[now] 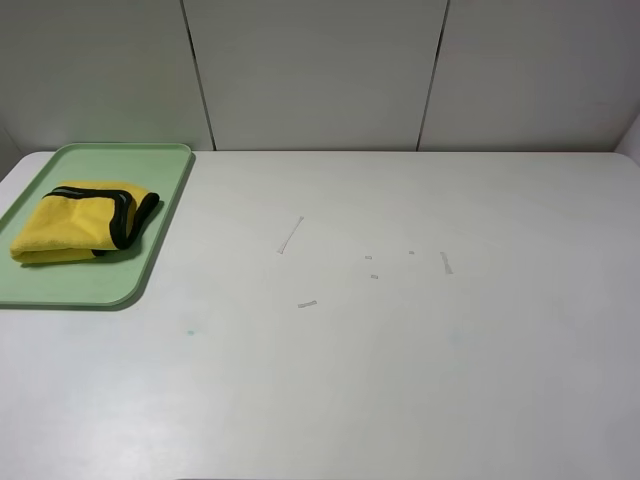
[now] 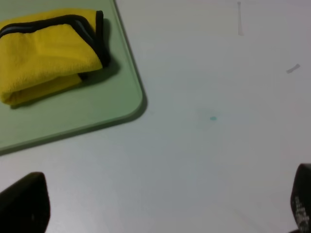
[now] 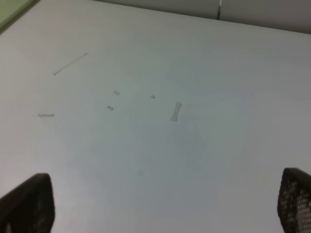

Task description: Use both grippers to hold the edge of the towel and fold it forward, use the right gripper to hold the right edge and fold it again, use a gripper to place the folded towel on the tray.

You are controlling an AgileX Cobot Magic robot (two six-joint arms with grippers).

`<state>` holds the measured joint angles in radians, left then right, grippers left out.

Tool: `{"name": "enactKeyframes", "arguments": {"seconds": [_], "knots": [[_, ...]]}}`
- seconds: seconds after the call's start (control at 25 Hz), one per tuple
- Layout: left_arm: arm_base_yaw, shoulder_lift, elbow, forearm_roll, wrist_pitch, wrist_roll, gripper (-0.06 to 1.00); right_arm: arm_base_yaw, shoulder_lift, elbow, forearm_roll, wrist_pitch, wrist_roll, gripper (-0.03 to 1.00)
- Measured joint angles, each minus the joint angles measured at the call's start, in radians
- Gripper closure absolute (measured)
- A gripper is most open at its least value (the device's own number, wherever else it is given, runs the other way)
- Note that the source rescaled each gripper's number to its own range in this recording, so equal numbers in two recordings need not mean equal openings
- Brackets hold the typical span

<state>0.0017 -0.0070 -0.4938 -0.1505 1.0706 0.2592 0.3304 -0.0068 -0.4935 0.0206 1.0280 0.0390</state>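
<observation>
Exterior high view: yellow towel (image 1: pixel 82 222), black-trimmed, lies folded into a compact bundle on the green tray (image 1: pixel 150 270) at the far left of the white worktop (image 1: pixel 400 380). Bundle sits within the tray's rim, toward its middle, a black-edged corner turned up on the right side. Neither arm shows in this view. A few small scuffs or tape scraps mark the middle of the worktop, well apart from the tray.

Left wrist view: left gripper (image 2: pixel 160 206) well short of the tray, nearer the front. Its two dark fingertips (image 2: pixel 24 204) show only at the picture's edges, wide apart, nothing between them. Towel mostly visible on the tray, layers stacked, fold facing the camera.

Right wrist view: right gripper (image 3: pixel 160 204) short of the scuffs, nearer the front. Jaws spread wide, empty. A sliver of green at one corner is probably the tray; no towel seen here.

Judgement: both folds and the placing look done; the step in hand is the end of the placing, with both arms clear of the towel. Little seems left to do. If anything, the arms need only stay clear of the tray, so the bundle keeps its fold.
</observation>
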Motion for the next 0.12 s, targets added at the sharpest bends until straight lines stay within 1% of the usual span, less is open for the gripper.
{"name": "enactKeyframes", "arguments": {"seconds": [0.12], "knots": [[0.000,0.000,0.000,0.000,0.000,0.000,-0.05,0.000,0.000,0.000,0.000,0.000,0.000,-0.03]]}}
